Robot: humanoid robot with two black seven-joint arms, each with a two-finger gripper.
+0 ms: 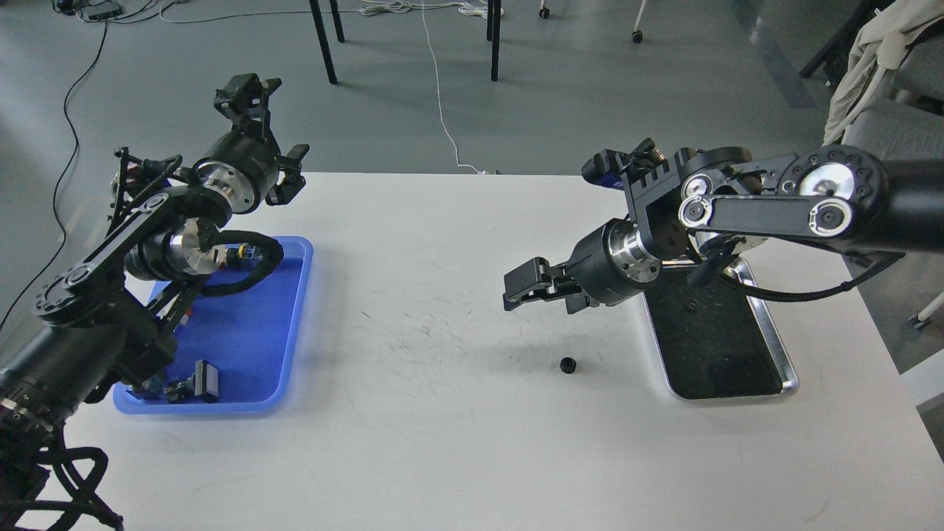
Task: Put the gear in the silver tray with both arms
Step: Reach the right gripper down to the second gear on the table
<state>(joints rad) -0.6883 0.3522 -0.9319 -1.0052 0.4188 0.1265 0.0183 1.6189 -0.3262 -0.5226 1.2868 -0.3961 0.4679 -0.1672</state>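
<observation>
Lying alone on the white table [442,442] at about five o'clock from the table's middle, a small black gear [567,363] is resting flat with its toothed rim facing outward all round, so no long axis can be told. Sitting to its right at three o'clock, well apart, the silver tray [783,365] is running its long side from near to far, its dark bottom carrying one more small gear-like piece [691,305] toward the far end. Over at nine o'clock, the blue tray [291,332] is holding a few small dark parts [193,383] in its near corner, with the left arm covering much of the rest. Hovering above the table between the gear and the tray's far end, the right gripper [525,284] is pointing toward nine o'clock and holding nothing; its fingers are lying close one over the other, and whether a gap is showing between them cannot be told. Rising farthest, at about ten o'clock past the blue tray, the left gripper [247,92] is pointing away with nothing in it, too dark and end-on for its spread to be judged.
</observation>
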